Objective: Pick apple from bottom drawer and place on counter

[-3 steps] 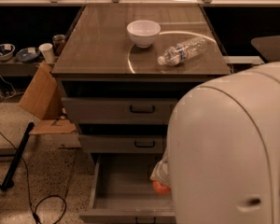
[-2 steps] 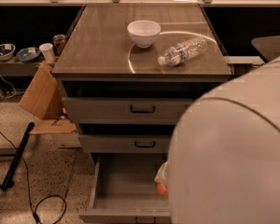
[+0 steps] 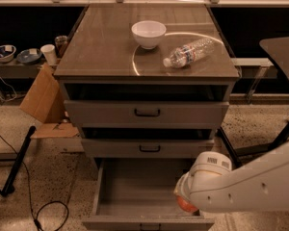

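The bottom drawer [image 3: 135, 189] stands pulled open below two shallower grey drawers, showing its flat grey interior. The reddish-orange apple [image 3: 186, 206] is held in my gripper above the drawer's front right and is partly covered by my arm. My gripper [image 3: 183, 194] is at the end of the white arm that reaches in from the lower right. It is closed on the apple, and the wrist hides its tip. The glossy grey-brown counter [image 3: 101, 47] tops the cabinet.
A white bowl [image 3: 148, 33] and a plastic water bottle [image 3: 189, 52] lying on its side are on the counter. Cardboard [image 3: 44, 99] leans at the cabinet's left. A black cable [image 3: 43, 211] and a dark pole [image 3: 18, 160] lie on the floor at left. A dark table [image 3: 283, 52] stands at right.
The white arm has drawn back from the camera towards the lower right. It covers much less of the view, so the open drawer and cabinet front show more fully. The apple has been lifted in my gripper.
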Robot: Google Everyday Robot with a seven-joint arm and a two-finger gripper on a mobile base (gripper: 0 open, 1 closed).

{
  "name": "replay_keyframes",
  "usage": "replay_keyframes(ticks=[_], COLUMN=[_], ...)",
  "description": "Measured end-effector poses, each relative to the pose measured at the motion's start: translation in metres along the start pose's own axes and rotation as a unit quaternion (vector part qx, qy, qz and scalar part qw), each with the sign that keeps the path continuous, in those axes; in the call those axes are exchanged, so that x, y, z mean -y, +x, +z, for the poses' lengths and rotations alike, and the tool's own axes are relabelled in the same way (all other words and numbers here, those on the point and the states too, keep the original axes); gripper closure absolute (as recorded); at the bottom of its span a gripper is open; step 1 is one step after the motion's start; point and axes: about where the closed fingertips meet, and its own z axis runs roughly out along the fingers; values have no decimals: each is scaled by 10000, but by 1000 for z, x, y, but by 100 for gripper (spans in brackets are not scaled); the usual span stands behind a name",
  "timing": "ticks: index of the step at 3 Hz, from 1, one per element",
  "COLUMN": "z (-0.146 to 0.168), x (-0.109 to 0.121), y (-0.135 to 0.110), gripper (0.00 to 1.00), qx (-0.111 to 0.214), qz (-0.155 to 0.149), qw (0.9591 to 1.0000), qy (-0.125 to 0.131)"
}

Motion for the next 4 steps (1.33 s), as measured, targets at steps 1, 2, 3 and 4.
replay_keyframes(ticks=[1, 2, 3, 4], z=[-46, -118, -177, -257], x=[35, 82, 112, 164], y=[31, 75, 105, 141], gripper=[100, 100, 100, 100], qx=[-354, -508, -104, 161], qz=[65, 458, 810, 464], qw=[9988, 9937, 9871, 9722], qy=[317, 889, 1379, 2290])
